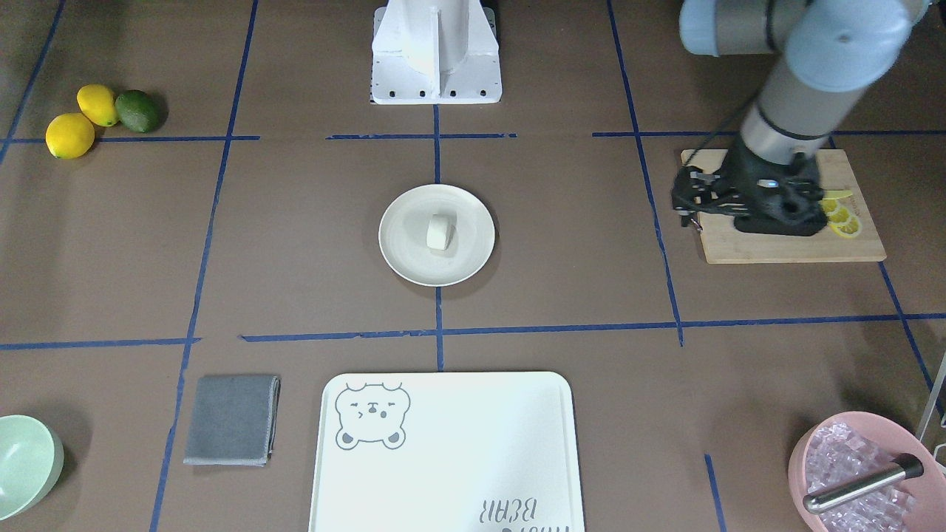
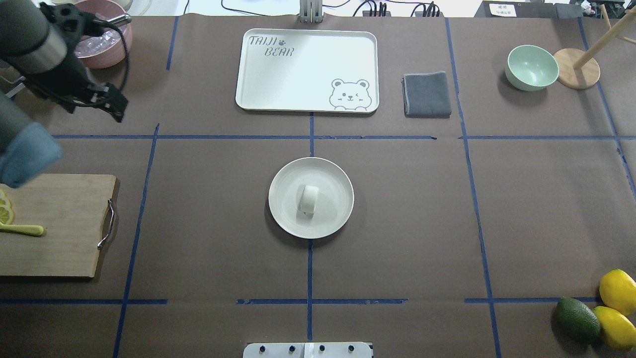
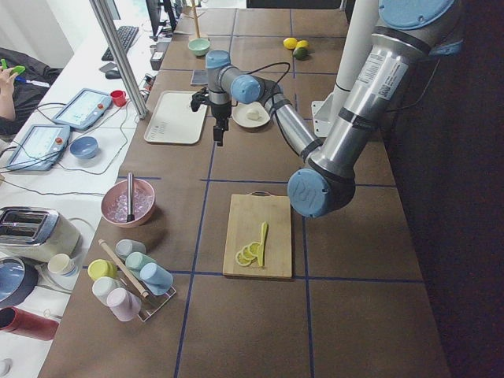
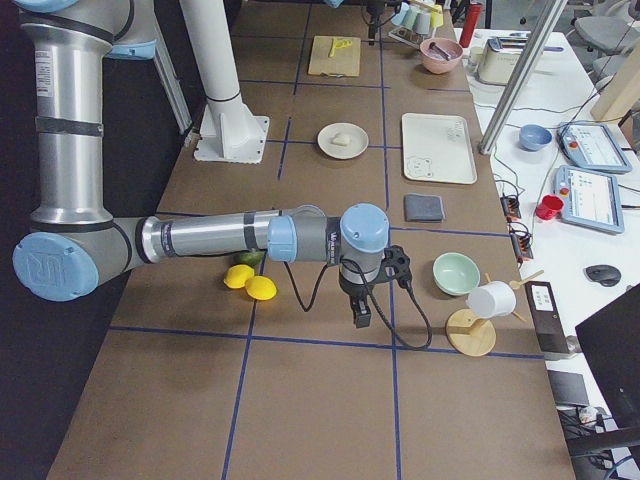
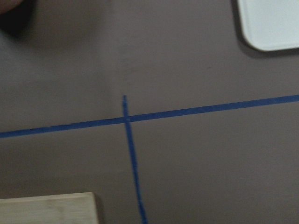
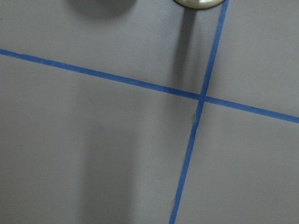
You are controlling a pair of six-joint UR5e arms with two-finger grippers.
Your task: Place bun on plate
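One long brown table (image 2: 546,199) carries everything, ruled into squares by blue tape (image 2: 223,137). The largest thing we see on it is the white bear-print tray (image 2: 308,69). It lies flat against the far edge at the middle, its near rim just short of a tape line. Next comes the cutting board (image 2: 59,223) at the table's left end, running past the overhead view's edge, with lemon slices (image 2: 5,211) on it. The plate (image 2: 338,199) sits at the very centre over a tape line. Bare table rings it on every side, widest toward the right. A pink bowl (image 1: 794,462) takes the far left corner and a green bowl (image 2: 531,67) the far right. A folded grey cloth (image 2: 427,94) lies just beside the tray's right rim. Two lemons (image 2: 618,291) and an avocado (image 2: 576,318) huddle at the near right edge. Smallest of all, the bun (image 2: 309,199) rests on the middle of the plate, well inside its rim.

The left gripper (image 2: 118,110) hangs above bare table between the pink bowl and the cutting board, well apart from the plate. We cannot tell whether its fingers are spread or together. The right gripper (image 4: 360,315) points down over the table's right end near the lemons, and we cannot tell its state either.
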